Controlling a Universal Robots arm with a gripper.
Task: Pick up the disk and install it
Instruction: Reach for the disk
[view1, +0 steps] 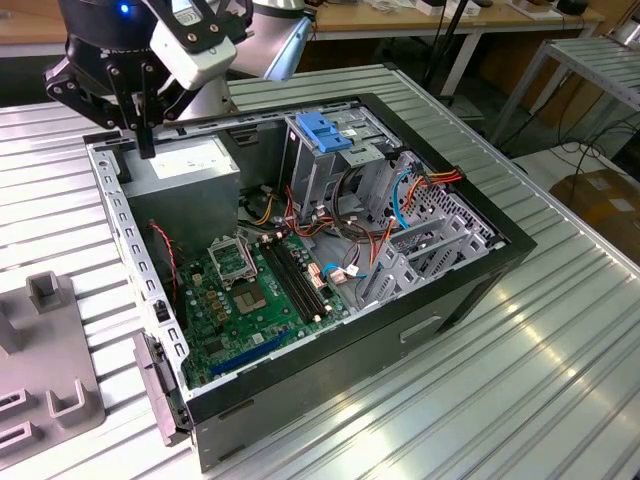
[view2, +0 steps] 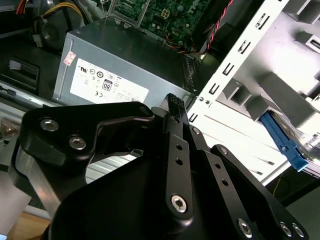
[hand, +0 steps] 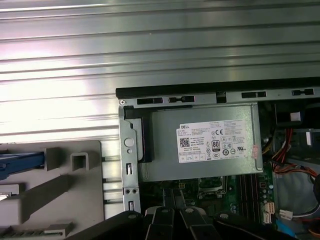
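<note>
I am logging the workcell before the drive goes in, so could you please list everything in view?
computer case: one, black, open, on the table
power supply: one, grey with a white label, in a corner of the case
motherboard: one, green, on the case floor
drive cage: one, bare metal, inside the case
latch: one, blue, on top of the drive cage
cables: several, red, orange and blue, beside the drive cage
disk: one, silver with a blue rail, at the fixture, outside the case
fixture: one, grey, on the table at the exterior view's left
table: one, silver, ribbed
claw: one, black, above the power supply, holding nothing
</note>
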